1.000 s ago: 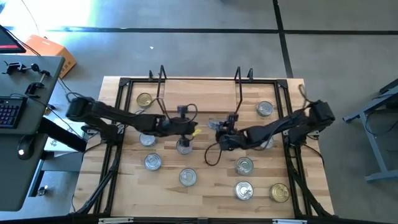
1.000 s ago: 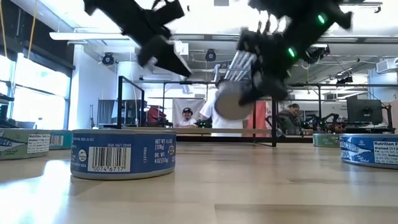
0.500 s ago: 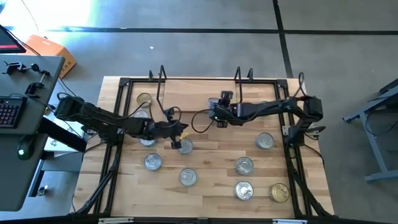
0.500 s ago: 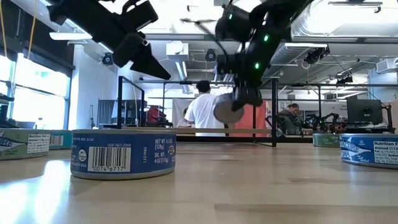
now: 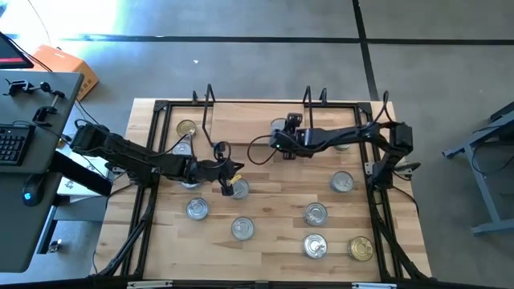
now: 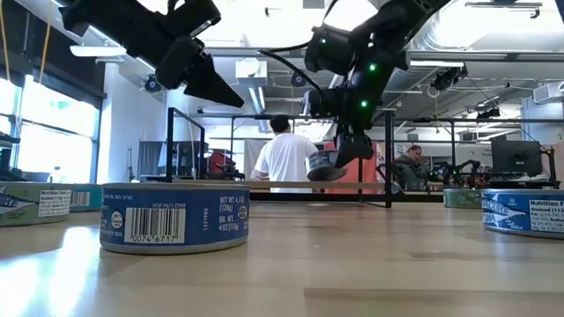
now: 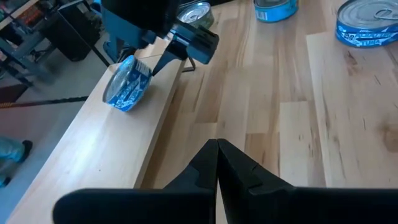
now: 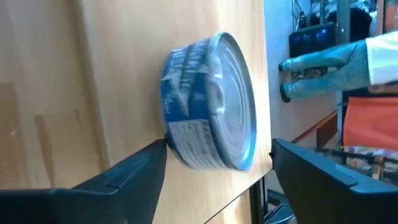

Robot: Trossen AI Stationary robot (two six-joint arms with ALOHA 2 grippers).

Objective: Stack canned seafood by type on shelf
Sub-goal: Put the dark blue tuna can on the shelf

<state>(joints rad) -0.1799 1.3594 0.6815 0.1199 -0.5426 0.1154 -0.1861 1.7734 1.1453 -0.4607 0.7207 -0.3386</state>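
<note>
- Here, the right tool [image 5: 281, 141] reaches over the light-wood shelf [image 5: 241, 128] at the back of the table [image 5: 265, 210], its jaws spread wide on either side of a blue-labelled seafood tin [image 8: 208, 112].
- That tin looks just let go: it is tilted with one edge on the shelf plank, not yet flat, and no finger clearly touches it.
- The left tool [image 7: 217, 163] hovers clenched and empty above the table's middle, near another silver-lidded tin [image 5: 238, 189].
- About nine more tins lie scattered across the table, one gold-lidded tin [image 5: 361, 248] near the front right corner and another [image 5: 186, 128] near the back left.
- The tins look rigid, fairly dense and smooth-sided, so probably slippery.
- My judgement: the safest hold is across the round wall, fingers on opposite sides, keeping the lid level.
</note>
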